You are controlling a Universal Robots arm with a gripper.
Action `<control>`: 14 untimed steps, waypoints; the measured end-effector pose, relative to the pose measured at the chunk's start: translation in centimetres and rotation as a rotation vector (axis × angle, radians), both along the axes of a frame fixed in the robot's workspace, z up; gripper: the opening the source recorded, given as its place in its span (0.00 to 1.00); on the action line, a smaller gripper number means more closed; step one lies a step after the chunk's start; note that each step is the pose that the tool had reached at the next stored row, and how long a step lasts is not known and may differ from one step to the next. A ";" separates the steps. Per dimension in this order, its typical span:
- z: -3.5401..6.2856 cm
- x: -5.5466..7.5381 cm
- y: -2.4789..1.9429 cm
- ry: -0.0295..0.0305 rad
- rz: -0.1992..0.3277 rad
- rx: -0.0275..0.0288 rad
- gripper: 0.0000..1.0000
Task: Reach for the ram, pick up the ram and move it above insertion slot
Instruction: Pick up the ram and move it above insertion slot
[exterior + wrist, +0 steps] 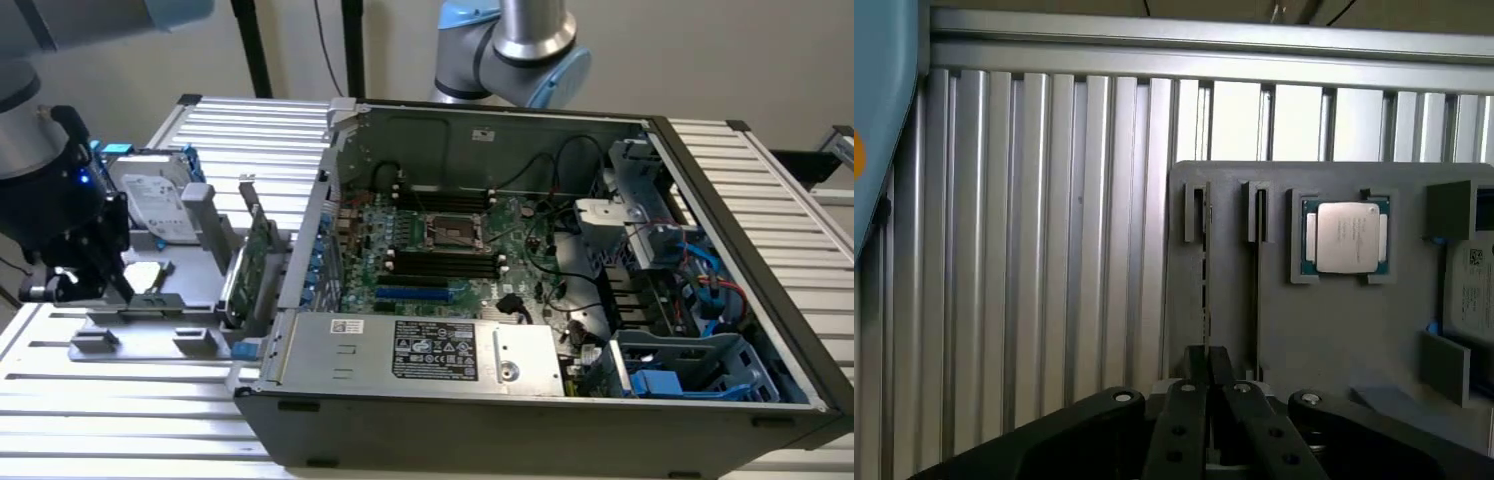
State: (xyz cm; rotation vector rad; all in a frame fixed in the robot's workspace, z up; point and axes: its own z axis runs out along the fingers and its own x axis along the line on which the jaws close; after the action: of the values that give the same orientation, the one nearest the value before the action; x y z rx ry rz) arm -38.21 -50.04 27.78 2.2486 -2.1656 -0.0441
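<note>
The ram (1203, 270) is a thin green stick seen edge-on, held in my gripper above the grey holder (1334, 340). My gripper (1207, 362) is over its near end, and the black fingers (1184, 420) are pressed together on the board's edge. In the exterior view my gripper (96, 285) hangs low over the grey holder (160, 315) at the exterior view's left, outside the open computer case (534, 400). The black memory slots (441, 262) lie on the motherboard inside the case, well to the exterior view's right of my gripper.
A processor chip (1344, 235) sits in a pocket of the holder beside the ram. A silver hard drive (150, 205) and a tall green expansion card (248, 262) stand on the holder. The case wall (314, 240) rises between holder and motherboard. A second arm (514, 45) stands behind the case.
</note>
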 end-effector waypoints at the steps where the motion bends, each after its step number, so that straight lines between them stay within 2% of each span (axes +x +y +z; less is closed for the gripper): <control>1: 0.43 0.1 0.00 0.0001 0.000 0.0000 0.13; 7: 3.16 1.1 0.00 0.0016 0.000 0.0001 0.13; 10: 4.49 2.2 0.00 0.0030 0.000 0.0012 0.13; 14: 6.35 3.9 0.00 0.0079 0.002 0.0024 0.13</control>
State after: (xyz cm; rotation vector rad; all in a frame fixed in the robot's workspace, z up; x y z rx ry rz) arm -34.31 -50.04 34.13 2.2476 -2.1609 -0.0555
